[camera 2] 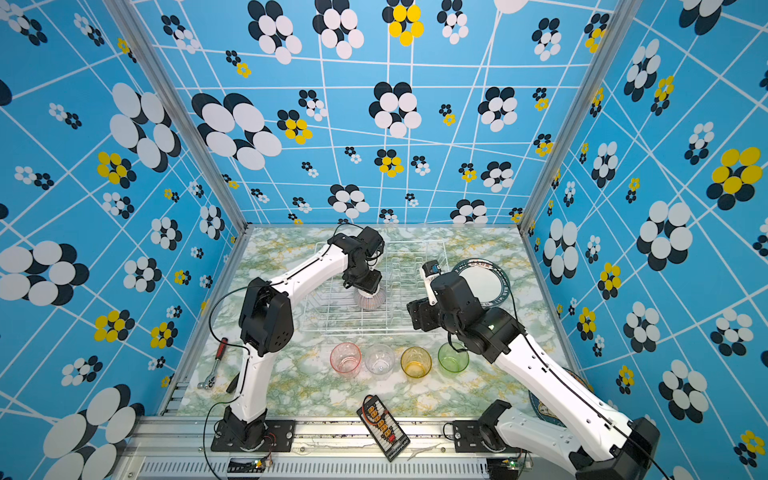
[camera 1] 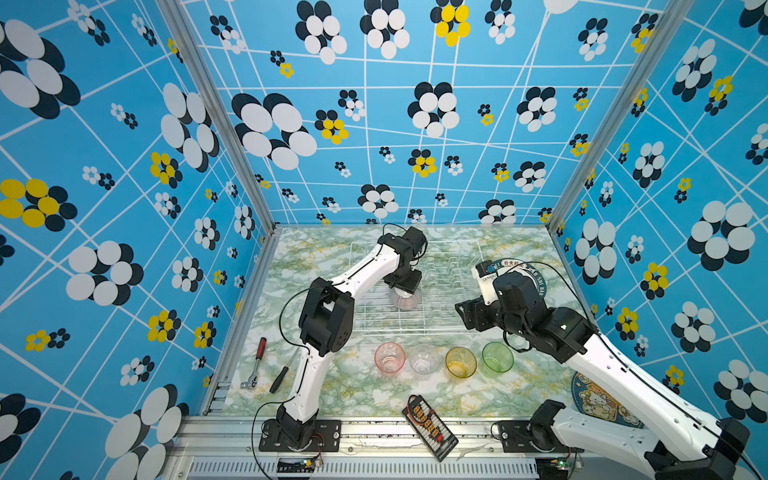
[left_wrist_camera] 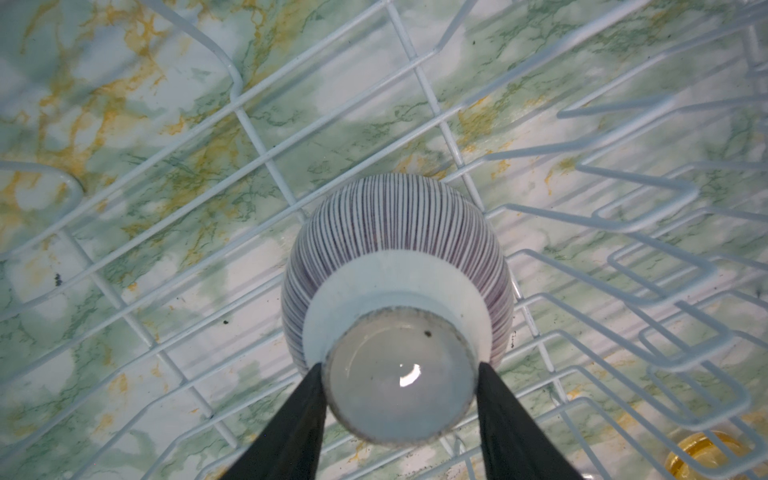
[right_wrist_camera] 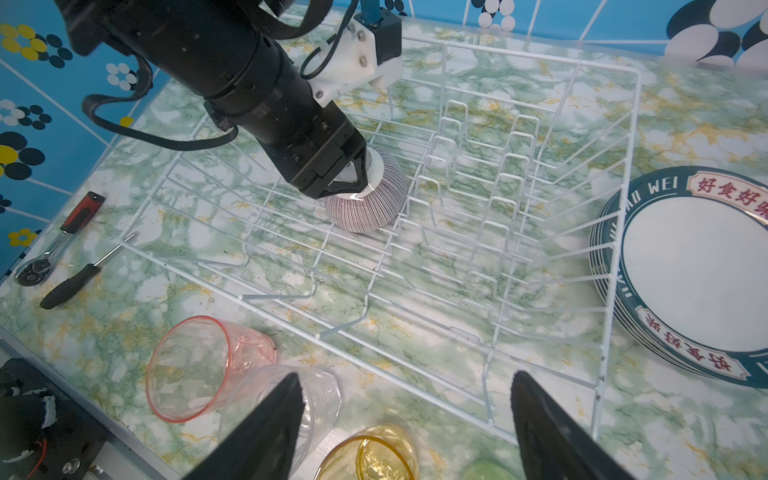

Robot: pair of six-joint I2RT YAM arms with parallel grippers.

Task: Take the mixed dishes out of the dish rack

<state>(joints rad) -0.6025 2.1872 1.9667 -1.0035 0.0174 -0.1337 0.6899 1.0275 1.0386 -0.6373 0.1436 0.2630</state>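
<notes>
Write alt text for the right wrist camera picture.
The left claw grips the foot of an upturned striped bowl inside an otherwise empty white wire rack. Outside the rack sit stacked plates and tumblers; the open right claw frames the foreground.

The dish rack [right_wrist_camera: 419, 195] is white-coated wire; the striped bowl [left_wrist_camera: 395, 224] glossy glazed ceramic, its foot ring rough; the table [right_wrist_camera: 685, 108] smooth, marble-printed, faintly shiny.

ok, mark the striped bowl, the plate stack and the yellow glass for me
striped bowl [right_wrist_camera: 374, 212]: right wrist view, on its striped side wall.
plate stack [right_wrist_camera: 685, 270]: right wrist view, on the white middle of the top plate.
yellow glass [camera 1: 460, 362]: in a top view, on its inside, near the bottom.
</notes>
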